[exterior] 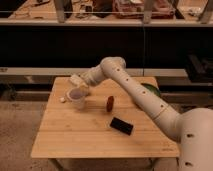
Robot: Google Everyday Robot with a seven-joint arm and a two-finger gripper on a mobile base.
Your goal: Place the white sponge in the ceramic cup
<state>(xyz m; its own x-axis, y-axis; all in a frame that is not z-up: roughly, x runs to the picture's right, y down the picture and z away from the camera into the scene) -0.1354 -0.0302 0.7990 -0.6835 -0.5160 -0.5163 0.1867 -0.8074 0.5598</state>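
Note:
The ceramic cup (77, 99) stands upright on the left part of the wooden table (85, 140). My gripper (79, 84) hangs just above the cup's far rim, at the end of the arm that reaches in from the right. It is opening around the white sponge (75, 79), a pale flat pad that sticks out up and to the left of the gripper, above the cup and outside it.
A tiny white lump (62, 100) lies left of the cup. A red-brown object (110, 102) and a black slab (121, 125) lie on the table's middle and right. A green bowl (151, 90) sits at the back right, partly behind the arm.

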